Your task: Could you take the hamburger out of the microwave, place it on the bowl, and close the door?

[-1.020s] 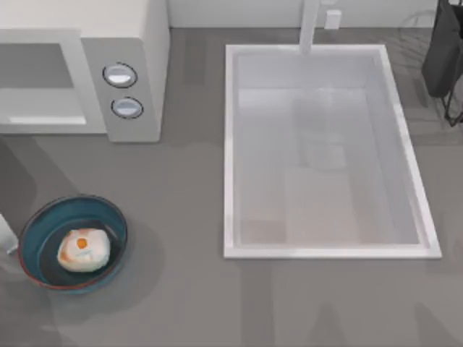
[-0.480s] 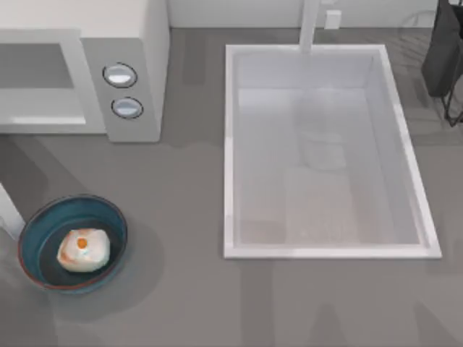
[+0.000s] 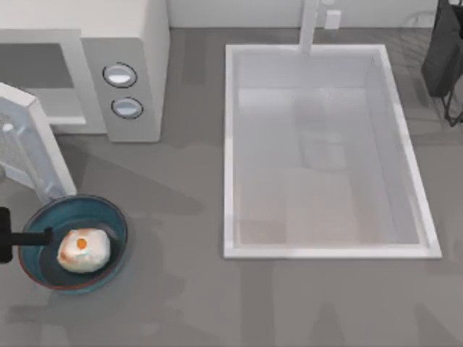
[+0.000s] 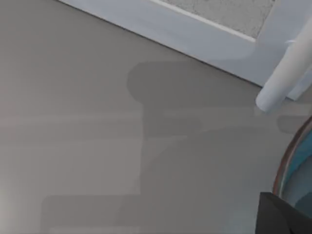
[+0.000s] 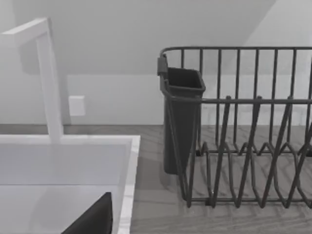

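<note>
From above, my left gripper (image 3: pixel 32 236) sits at the bowl's (image 3: pixel 108 217) left rim; I cannot tell how far it is parted. The hamburger (image 3: pixel 83 249) lies in that bowl. The door (image 3: pixel 29 144) stands half-swung, its lower corner just above the bowl, the microwave (image 3: pixel 134 72) behind it.

My left wrist view has the bowl's rim (image 4: pixel 287 161) beside the door's white edge (image 4: pixel 195 34).

My right wrist view faces a dish rack (image 5: pixel 243 146) and faucet (image 5: pixel 48 83) by the sink (image 5: pixel 73 165). No writing is legible.
</note>
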You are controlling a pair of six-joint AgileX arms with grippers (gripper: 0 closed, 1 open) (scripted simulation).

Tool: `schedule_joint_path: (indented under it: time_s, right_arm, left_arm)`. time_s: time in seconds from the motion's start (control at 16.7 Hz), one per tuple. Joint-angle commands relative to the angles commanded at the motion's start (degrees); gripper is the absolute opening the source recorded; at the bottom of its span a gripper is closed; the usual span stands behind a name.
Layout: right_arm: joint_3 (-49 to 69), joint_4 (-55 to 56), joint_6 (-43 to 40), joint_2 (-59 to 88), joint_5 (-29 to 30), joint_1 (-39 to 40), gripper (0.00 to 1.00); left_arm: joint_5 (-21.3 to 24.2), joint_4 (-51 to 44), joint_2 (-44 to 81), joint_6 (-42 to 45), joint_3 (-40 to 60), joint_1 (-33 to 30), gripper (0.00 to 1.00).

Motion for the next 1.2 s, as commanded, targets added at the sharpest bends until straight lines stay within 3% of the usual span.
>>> schedule_joint_path:
  time_s: [0.12, 0.54, 1.2]
  right_arm:
    - [0.00, 0.00, 0.00, 0.00, 0.00, 0.00, 1.00]
    - [0.00, 0.00, 0.00, 0.00, 0.00, 0.00, 1.00]
    - [0.00, 0.00, 0.00, 0.00, 0.00, 0.00, 1.00]
  left_arm:
    - [-1.95, 0.09, -1.09, -2.06, -0.60, -2.15, 0.00]
    - [-1.90, 1.16, 1.34, -2.18, 1.19, -2.17, 0.00]
    - [-2.10, 12.24, 28.37, -2.23, 16.68, -2.75, 0.00]
